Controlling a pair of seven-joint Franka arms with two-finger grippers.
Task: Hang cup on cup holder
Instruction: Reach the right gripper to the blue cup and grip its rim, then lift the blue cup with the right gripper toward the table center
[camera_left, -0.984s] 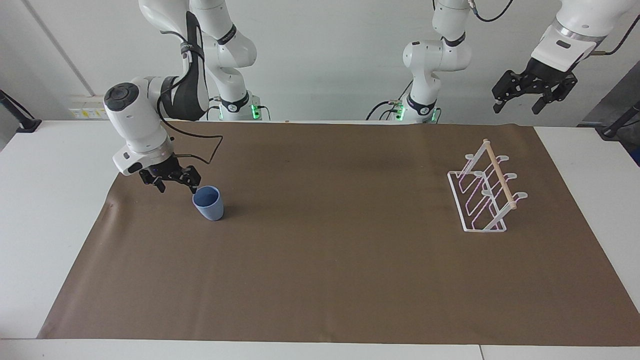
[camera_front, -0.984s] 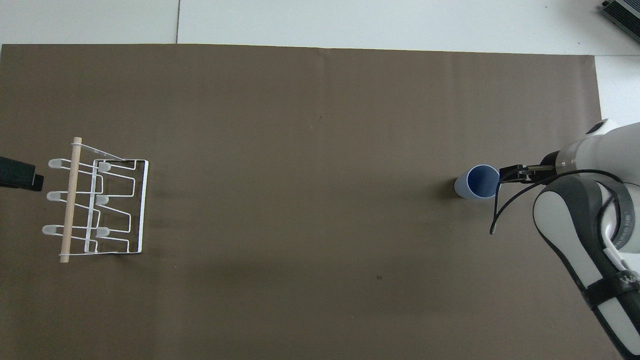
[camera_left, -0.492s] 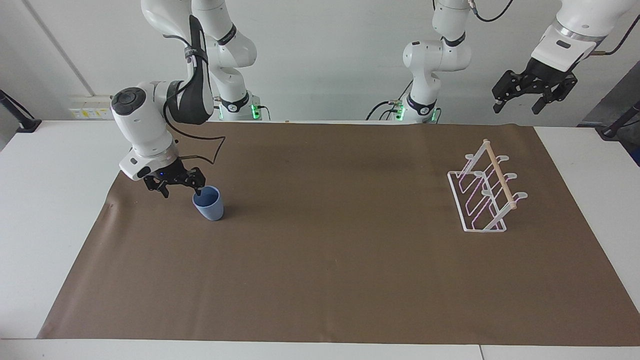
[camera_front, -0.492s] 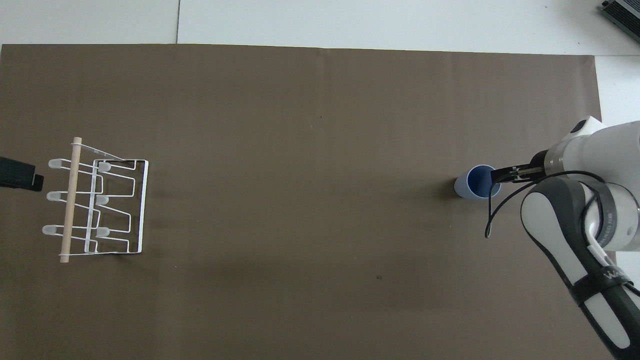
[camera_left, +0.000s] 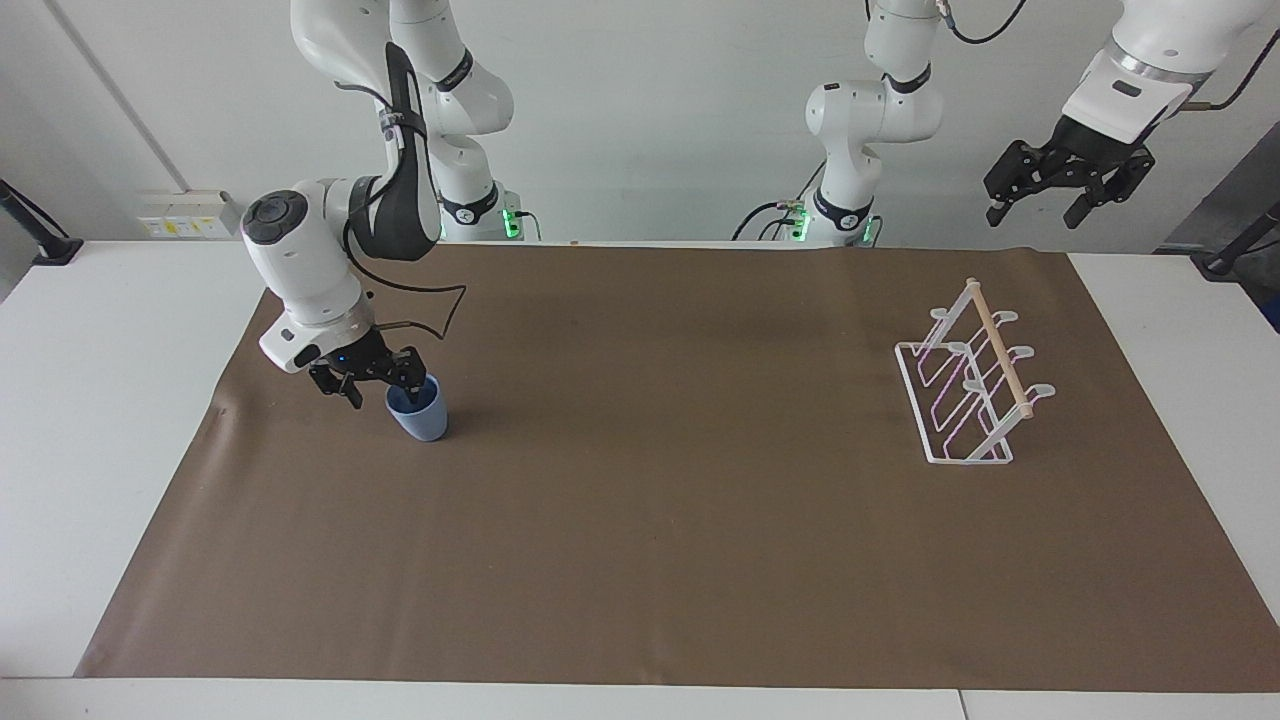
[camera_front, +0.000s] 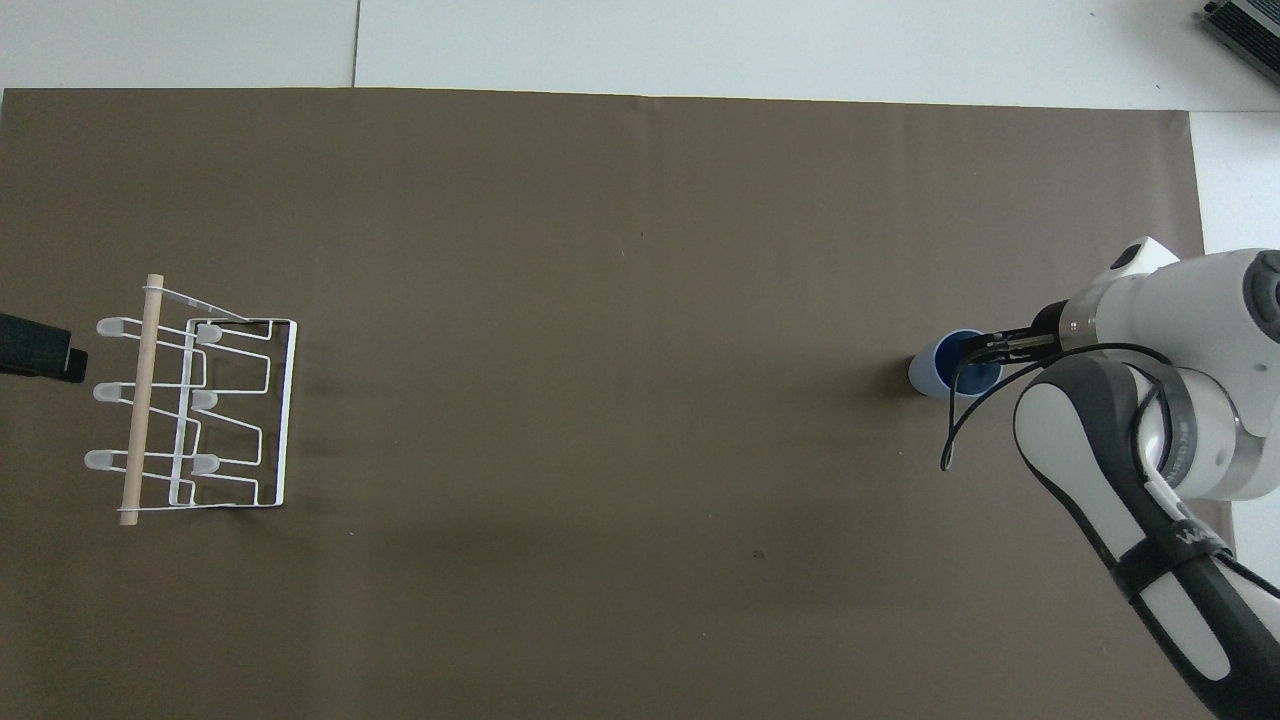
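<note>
Blue cup (camera_left: 418, 413) stays upright; right pincer (camera_left: 380, 378) has slid onto its rim, grip unclear. Left pincer (camera_left: 1066, 183) waits, released.

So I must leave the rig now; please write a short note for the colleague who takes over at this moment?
Right gripper: low at the rim of the cup, one finger over its mouth; a firm grip does not show.
Left gripper: open, raised in the air past the cup holder's end of the table, waiting.
Cup: upright on the brown mat, toward the right arm's end.
Cup holder: on the mat toward the left arm's end, no cup on it.
Done: the approach to the cup.
Left: grip, lift, carry to the holder and hang it.
</note>
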